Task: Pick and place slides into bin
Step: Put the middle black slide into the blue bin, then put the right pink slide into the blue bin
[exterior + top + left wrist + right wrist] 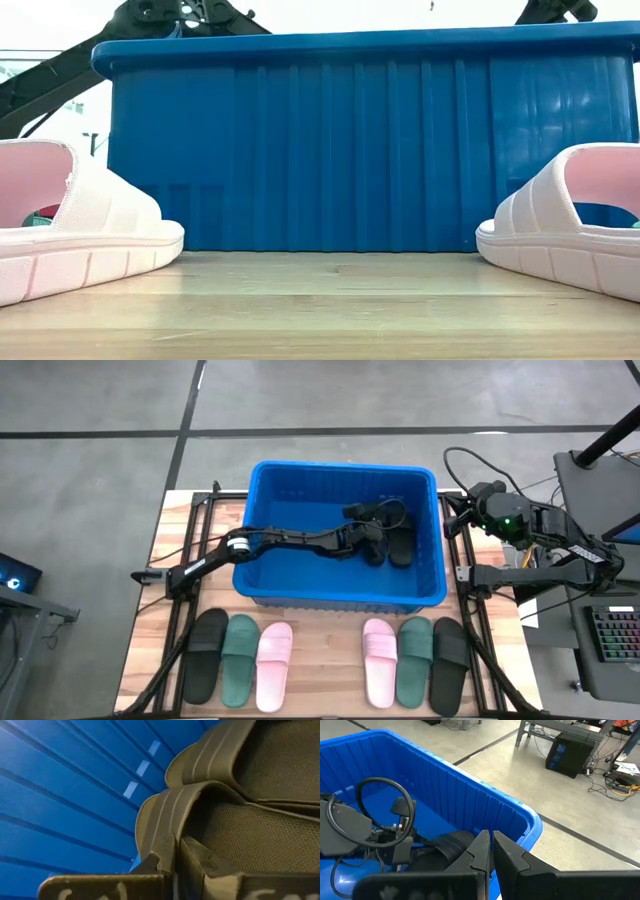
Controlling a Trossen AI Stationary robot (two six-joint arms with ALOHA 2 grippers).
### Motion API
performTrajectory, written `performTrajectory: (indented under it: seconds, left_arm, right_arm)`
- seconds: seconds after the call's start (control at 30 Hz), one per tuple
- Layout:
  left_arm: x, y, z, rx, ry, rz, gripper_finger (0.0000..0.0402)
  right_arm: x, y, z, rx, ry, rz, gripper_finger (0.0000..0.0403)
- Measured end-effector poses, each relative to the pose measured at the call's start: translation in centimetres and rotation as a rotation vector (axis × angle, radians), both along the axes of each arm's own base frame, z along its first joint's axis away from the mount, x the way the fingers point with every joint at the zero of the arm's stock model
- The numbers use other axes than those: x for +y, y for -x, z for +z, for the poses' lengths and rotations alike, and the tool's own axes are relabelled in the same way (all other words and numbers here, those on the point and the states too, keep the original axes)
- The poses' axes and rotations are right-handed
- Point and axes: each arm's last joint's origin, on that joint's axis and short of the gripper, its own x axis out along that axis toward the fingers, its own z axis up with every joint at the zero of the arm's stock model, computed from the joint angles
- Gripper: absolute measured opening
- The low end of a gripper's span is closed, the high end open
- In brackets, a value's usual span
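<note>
The bin (pixel 300 575) sits at the back middle of the worktop (pixel 320 695), holding two black slides (pixel 392 542) at its right end. Six slides lie in a row in front of it: black (pixel 205 655), green (pixel 240 658), pink (pixel 274 665), pink (pixel 379 660), green (pixel 414 660), black (pixel 449 664). The left end effector (pixel 372 540), fingers pressed together, reaches into the bin at the black slides; whether it pinches one I cannot tell. The right end effector (pixel 490 851), also pressed together, waits outside the bin's right rim.

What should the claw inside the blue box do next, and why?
Probably open. The left claw is inside the bin, shut on a black slide that lies beside another black slide, so letting go would likely leave it in the bin. Six slides wait on the table.
</note>
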Motion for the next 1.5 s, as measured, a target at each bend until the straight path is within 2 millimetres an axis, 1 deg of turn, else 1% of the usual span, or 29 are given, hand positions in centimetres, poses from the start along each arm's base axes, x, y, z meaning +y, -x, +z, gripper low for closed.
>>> performTrajectory:
  seconds: [0.13, 0.2, 0.53, 0.73, 0.83, 1.17, 1.3, 1.4, 1.5]
  left_arm:
    - [0.1, 0.0, -0.1, 0.000, 0.010, -0.012, 0.0003]
    - [0.3, 0.1, -0.2, -0.003, 0.025, -0.026, 0.0014]
    - [0.9, 0.1, -0.4, -0.091, 0.186, -0.090, 0.0130]
    - [0.8, 0.2, -0.4, -0.082, 0.233, -0.111, 0.0179]
    - [0.7, 0.2, -0.2, -0.081, 0.240, -0.121, 0.0194]
    - [0.7, 0.6, 1.6, -0.103, 0.239, -0.131, 0.0247]
    - [0.7, 0.7, 1.8, -0.096, 0.237, -0.133, 0.0268]
    - [0.7, 0.8, 1.6, -0.067, 0.243, -0.129, 0.0279]
    - [0.6, 1.1, 2.2, -0.054, 0.246, -0.126, 0.0283]
  right_arm:
    - [0.0, 0.0, 0.0, 0.000, 0.000, 0.001, 0.0013]
    - [0.0, 0.0, 0.0, 0.000, -0.001, 0.001, 0.0013]
    - [0.0, 0.0, 0.0, -0.003, -0.004, 0.002, 0.0013]
    - [0.0, 0.0, 0.0, -0.003, -0.004, 0.001, 0.0013]
    - [0.0, 0.0, 0.0, -0.003, -0.004, 0.001, 0.0013]
    - [0.0, 0.0, 0.0, -0.003, -0.004, 0.001, 0.0013]
    - [0.0, 0.0, 0.0, -0.003, -0.003, 0.001, 0.0013]
    - [0.0, 0.0, 0.0, -0.004, -0.003, 0.001, 0.0013]
    - [0.0, 0.0, 0.0, -0.004, -0.003, 0.001, 0.0013]
